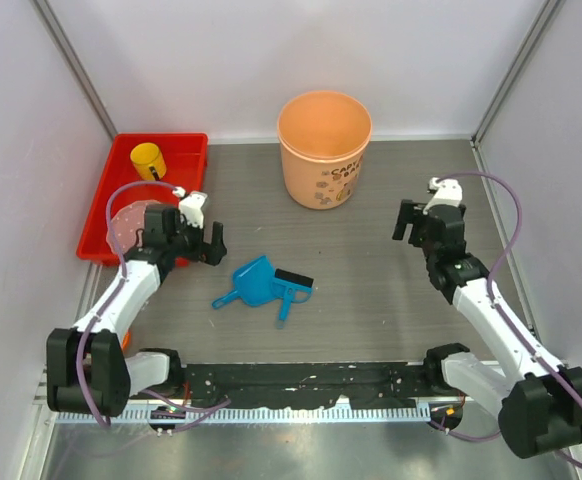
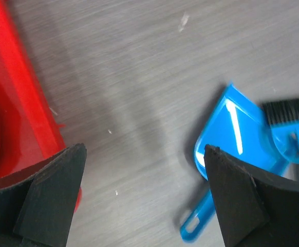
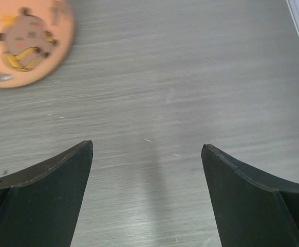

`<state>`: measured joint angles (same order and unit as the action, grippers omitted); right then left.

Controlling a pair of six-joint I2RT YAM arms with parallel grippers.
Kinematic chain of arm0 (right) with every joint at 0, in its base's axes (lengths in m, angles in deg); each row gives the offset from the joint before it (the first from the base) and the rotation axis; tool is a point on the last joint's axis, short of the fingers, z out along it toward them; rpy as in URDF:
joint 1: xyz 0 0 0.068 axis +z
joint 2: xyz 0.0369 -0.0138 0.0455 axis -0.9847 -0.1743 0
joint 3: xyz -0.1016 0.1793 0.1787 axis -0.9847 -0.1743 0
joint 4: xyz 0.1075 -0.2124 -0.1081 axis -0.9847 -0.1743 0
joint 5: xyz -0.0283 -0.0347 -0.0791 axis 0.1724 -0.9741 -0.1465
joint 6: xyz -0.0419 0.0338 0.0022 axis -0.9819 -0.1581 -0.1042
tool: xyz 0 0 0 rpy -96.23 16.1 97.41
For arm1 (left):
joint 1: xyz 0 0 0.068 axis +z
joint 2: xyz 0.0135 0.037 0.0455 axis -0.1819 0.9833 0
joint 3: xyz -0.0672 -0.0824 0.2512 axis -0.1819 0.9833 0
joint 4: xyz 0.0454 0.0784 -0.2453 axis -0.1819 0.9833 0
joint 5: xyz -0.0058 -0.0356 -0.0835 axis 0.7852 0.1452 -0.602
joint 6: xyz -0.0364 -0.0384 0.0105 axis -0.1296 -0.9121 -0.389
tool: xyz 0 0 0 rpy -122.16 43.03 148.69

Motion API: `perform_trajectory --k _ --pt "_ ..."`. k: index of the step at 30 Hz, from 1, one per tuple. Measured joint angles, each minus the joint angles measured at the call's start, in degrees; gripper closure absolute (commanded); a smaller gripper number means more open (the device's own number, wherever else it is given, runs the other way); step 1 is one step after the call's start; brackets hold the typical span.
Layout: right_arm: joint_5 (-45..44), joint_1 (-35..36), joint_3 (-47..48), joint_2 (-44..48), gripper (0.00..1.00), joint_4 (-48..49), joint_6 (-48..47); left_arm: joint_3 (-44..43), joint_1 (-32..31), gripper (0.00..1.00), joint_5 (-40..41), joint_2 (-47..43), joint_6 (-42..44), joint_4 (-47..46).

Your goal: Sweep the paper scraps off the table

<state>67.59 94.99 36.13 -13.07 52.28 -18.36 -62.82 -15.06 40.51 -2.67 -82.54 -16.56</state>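
No paper scraps show in any view; only tiny white flecks lie on the table (image 1: pixel 371 300). A blue dustpan (image 1: pixel 252 281) lies in the middle of the table with a blue brush (image 1: pixel 293 287) with black bristles resting against its right side. Both show in the left wrist view, the dustpan (image 2: pixel 231 131) and the brush (image 2: pixel 292 123). My left gripper (image 1: pixel 193 240) is open and empty, above the table between the red tray and the dustpan; in its own view (image 2: pixel 144 154) bare table lies between the jaws. My right gripper (image 1: pixel 418 226) is open and empty over bare table (image 3: pixel 147 149).
An orange bucket (image 1: pixel 324 150) stands at the back centre and shows at the top left of the right wrist view (image 3: pixel 23 41). A red tray (image 1: pixel 99 225) at the left holds a yellow cup (image 1: pixel 148 160) and a pink disc (image 1: pixel 126 222). Pale walls enclose the table.
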Motion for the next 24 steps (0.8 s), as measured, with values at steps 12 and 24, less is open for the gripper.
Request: perform_trajectory --k 12,24 --pt "-12.7 -9.7 -26.0 -3.5 0.09 31.1 6.8 26.1 -0.2 0.00 11.8 -3.3 -8.3 -50.8" --pt "-13.9 -10.6 -33.3 -13.7 0.10 59.6 3.9 31.3 -0.2 0.00 18.1 -1.9 -8.6 -65.2"
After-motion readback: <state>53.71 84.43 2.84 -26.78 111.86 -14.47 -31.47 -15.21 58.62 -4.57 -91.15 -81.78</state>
